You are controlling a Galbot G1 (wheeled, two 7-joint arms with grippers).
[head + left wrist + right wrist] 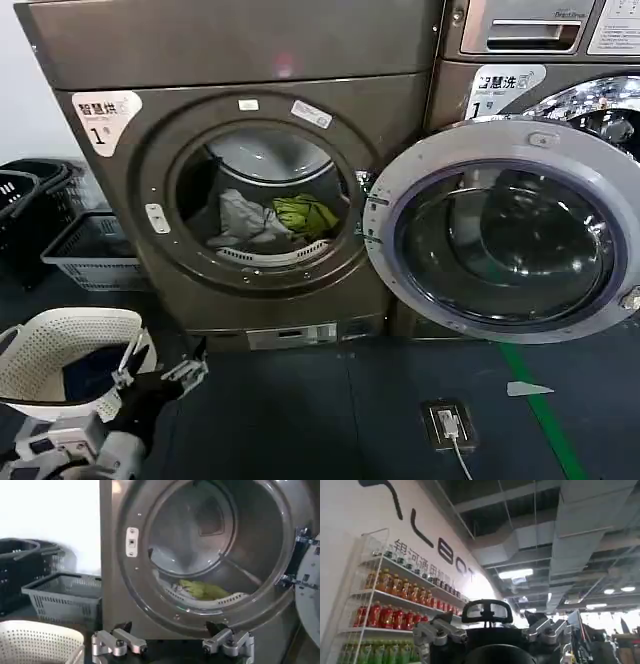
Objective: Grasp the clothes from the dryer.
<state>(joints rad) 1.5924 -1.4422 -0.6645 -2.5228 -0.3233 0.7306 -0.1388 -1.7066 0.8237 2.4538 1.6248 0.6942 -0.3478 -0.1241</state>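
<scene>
Now: 2 garments (275,217) in dryer (250,100) | left gripper (160,372) open, low

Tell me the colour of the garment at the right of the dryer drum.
Yellow-green garment; the head view shows it best, beside a grey-white one.

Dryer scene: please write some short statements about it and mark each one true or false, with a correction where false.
1. The dryer door is shut. False: it is swung open to the right.
2. A green garment lies in the drum beside a grey garment. True.
3. The left claw holds the green garment. False: it is open and empty, low in front of the dryer.
4. A white basket sits at lower left. True.
</scene>
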